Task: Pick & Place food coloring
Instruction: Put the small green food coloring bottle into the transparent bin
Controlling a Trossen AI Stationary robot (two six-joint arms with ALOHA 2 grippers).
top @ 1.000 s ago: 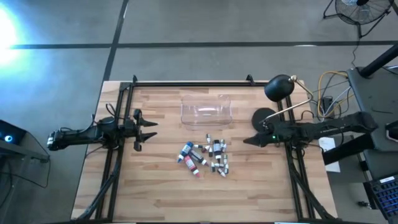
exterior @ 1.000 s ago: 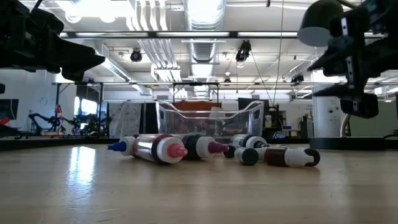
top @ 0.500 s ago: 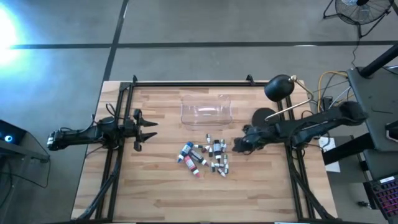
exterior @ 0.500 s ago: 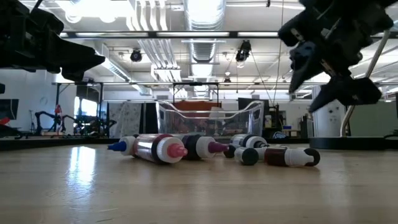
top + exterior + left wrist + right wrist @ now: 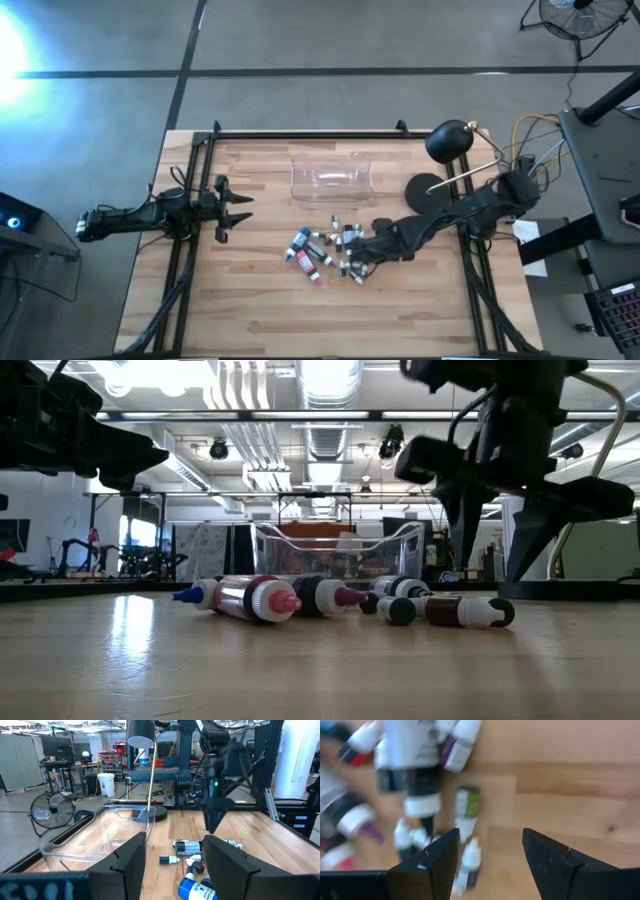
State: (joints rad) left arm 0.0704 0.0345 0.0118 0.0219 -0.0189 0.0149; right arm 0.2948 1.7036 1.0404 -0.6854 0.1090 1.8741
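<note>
The food coloring bottles (image 5: 330, 250) lie tipped over in a loose heap near the middle of the wooden surface (image 5: 250, 310), none upright, some touching. Just beyond them stands a clear plastic box (image 5: 332, 180), open at the top and with nothing in it that I can see; I take it as the likely place for the bottles, which would explain why it sits so near the heap.

The right arm stretches low and long across from its side, and the right gripper (image 5: 362, 256) hangs over the near edge of the heap, pointing down at it. Its fingers stand apart with nothing between them, one small bottle with a greenish label (image 5: 468, 805) lying just ahead of the gap. From here it looks like a lining-up for a first pick.

The left gripper (image 5: 238, 210) waits well off at its own side of the surface, level, its fingers spread and bare.
</note>
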